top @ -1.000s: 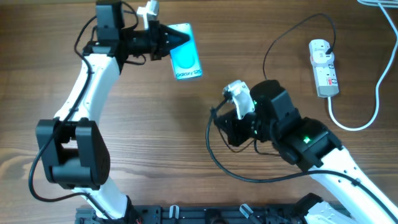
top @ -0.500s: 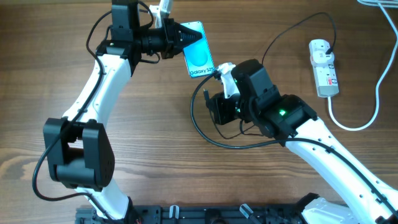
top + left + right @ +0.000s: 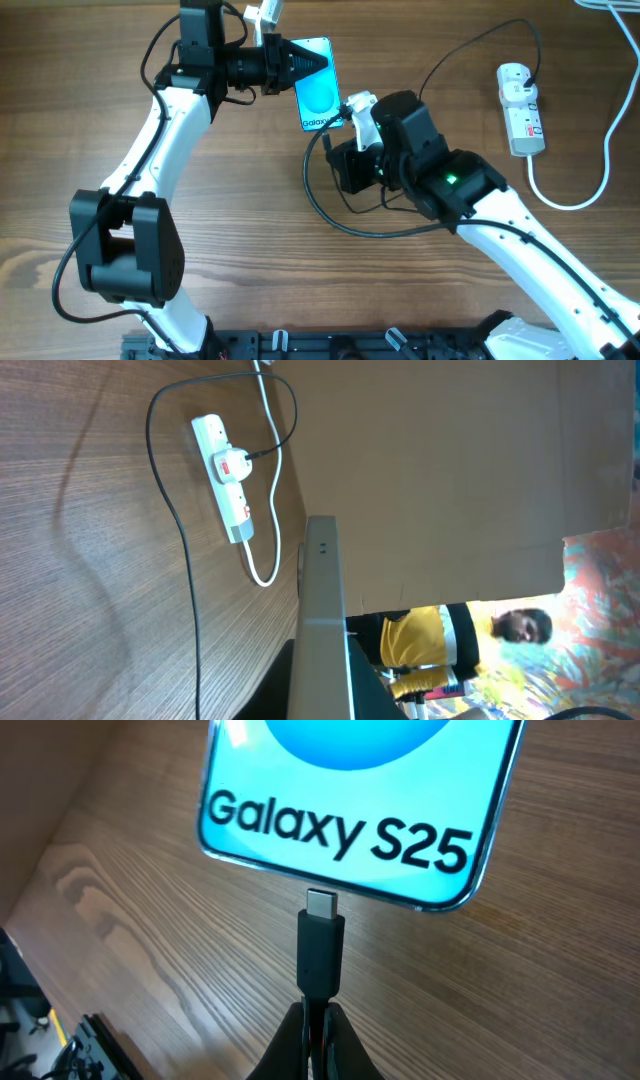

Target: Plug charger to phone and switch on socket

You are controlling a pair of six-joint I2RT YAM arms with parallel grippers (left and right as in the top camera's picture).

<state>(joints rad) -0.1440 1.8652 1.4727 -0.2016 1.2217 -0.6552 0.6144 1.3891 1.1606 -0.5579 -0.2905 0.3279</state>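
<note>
On wooden table (image 3: 250,220), two arms meet near upper centre. Left gripper (image 3: 298,62) clamped shut on phone (image 3: 318,85) at its top end. Right gripper (image 3: 318,1025) pinched fully shut on charger (image 3: 321,950), just behind plug. Socket (image 3: 521,108) lies at far right, well apart from both grippers, black cable leading from it. Phone raised off table, teal screen up, bottom edge toward right gripper. Charger's metal tip sits at phone's bottom edge; insertion cannot be confirmed.

The left gripper (image 3: 285,65) has carried the phone (image 3: 318,88) rightwards. The right gripper (image 3: 312,1030) has brought the charger (image 3: 321,945) tip just below its bottom edge.
</note>
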